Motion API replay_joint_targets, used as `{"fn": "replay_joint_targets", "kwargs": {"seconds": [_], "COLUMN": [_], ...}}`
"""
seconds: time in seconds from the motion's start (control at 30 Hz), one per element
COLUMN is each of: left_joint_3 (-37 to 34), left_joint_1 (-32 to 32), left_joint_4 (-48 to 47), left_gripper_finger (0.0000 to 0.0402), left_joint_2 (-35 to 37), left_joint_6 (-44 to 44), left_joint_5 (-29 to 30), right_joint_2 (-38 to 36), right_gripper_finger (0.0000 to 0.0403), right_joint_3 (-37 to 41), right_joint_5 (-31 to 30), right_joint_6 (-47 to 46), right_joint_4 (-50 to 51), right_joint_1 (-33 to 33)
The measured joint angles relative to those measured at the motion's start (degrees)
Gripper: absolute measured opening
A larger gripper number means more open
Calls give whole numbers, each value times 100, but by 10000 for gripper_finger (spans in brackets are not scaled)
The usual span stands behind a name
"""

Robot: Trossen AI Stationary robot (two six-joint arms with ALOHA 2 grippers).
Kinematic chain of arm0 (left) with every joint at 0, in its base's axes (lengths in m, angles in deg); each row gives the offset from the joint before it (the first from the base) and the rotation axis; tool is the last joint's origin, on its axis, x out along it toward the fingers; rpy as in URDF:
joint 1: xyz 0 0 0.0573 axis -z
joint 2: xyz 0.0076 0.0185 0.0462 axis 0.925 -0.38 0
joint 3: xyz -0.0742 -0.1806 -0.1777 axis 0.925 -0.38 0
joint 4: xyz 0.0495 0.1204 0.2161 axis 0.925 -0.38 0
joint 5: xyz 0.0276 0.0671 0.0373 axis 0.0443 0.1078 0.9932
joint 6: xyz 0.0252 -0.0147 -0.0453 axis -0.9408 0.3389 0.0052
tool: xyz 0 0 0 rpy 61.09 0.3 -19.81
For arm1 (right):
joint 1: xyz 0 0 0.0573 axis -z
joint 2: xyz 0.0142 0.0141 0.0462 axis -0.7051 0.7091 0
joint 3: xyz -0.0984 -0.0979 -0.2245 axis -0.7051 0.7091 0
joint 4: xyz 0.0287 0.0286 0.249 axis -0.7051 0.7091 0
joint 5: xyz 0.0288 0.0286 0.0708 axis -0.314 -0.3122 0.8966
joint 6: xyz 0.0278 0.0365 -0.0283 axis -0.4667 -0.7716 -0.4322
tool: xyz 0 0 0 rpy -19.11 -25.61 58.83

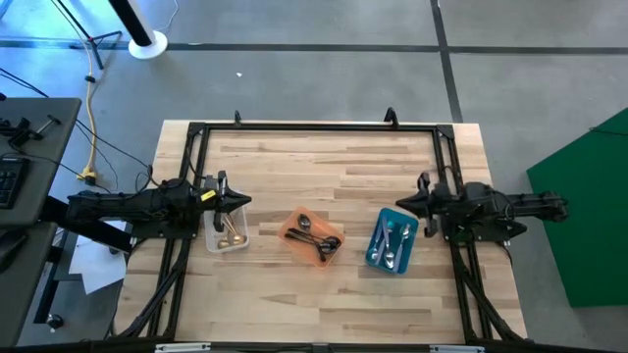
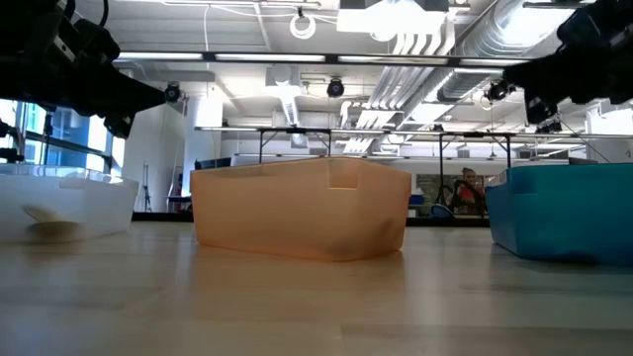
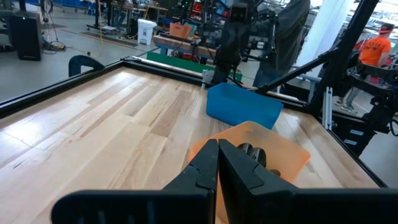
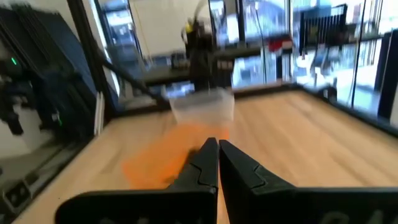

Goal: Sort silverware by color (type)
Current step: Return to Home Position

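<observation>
Hovering at the edge of the clear tray (image 1: pixel 210 241), the left gripper (image 1: pixel 239 203) has its fingers (image 3: pixel 202 171) clenched on nothing. The right gripper (image 1: pixel 402 206) hangs at the blue tray's (image 1: pixel 374 258) edge, fingers (image 4: pixel 202 167) likewise clenched and empty. On the wooden surface (image 1: pixel 324 167), gold spoons (image 1: pixel 232 230) lie in the clear tray, dark spoons (image 1: pixel 316 238) in the orange tray (image 1: pixel 289 231) between, and silver spoons (image 1: pixel 392 241) in the blue tray.

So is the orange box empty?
Not empty. From above, the orange tray has several dark spoons lying inside it.
</observation>
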Motion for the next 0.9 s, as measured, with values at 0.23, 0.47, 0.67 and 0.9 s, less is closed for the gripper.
{"fn": "replay_joint_targets", "kwargs": {"seconds": [0.23,0.47,0.67,0.9], "left_joint_3": [0,0,0,0], "left_joint_1": [0,1,-1,-1], "left_joint_4": [2,2,0,2], "left_gripper_finger": [3,3,3,3], "left_joint_2": [0,-1,-1,1], "left_joint_6": [0,0,0,0], "left_joint_5": [0,0,0,0], "right_joint_2": [-3,4,14,14], "right_gripper_finger": [0,0,0,0], "right_joint_3": [0,0,0,-2], "right_joint_5": [42,54,63,63], "right_joint_6": [-87,-150,-872,-922], "right_joint_4": [536,542,547,549], "right_joint_1": [0,0,0,0]}}
